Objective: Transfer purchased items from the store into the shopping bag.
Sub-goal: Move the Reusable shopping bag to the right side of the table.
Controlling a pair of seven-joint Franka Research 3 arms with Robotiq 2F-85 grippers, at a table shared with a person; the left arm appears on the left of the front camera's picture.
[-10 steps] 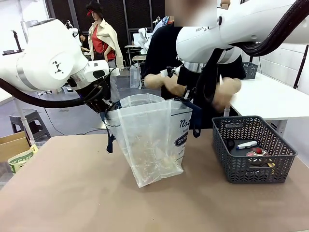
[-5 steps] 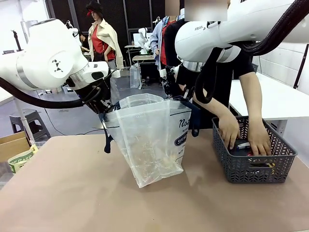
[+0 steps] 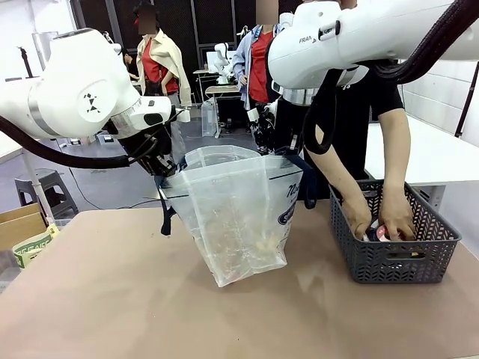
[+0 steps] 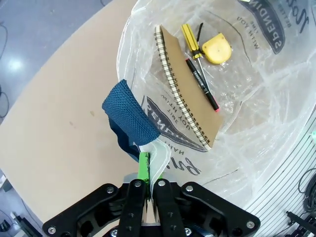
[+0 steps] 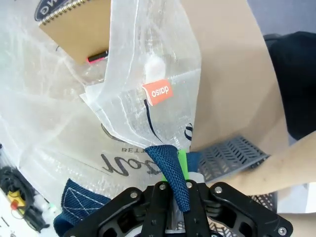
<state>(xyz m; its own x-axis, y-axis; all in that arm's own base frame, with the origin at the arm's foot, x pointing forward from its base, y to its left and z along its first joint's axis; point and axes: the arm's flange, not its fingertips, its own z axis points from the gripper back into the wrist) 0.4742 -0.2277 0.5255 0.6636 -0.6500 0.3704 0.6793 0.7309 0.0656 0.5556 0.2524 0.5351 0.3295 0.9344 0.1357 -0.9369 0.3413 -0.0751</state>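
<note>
The left gripper (image 4: 145,170) is clenched on the bag's (image 3: 232,217) rim beside a navy strap (image 4: 131,121). The right gripper (image 5: 177,168) is clenched on the opposite strap, so the mouth gapes upward between them. A brown notebook (image 4: 190,94) lies inside. The basket (image 3: 389,262) sits at the bag's 3 o'clock. The person's hands (image 3: 358,218) reach into it, nearer than either gripper. Hands and lattice hide its items.

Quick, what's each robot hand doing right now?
Left hand: shut on the shopping bag rim.
Right hand: shut on the bag's navy strap handle.
</note>
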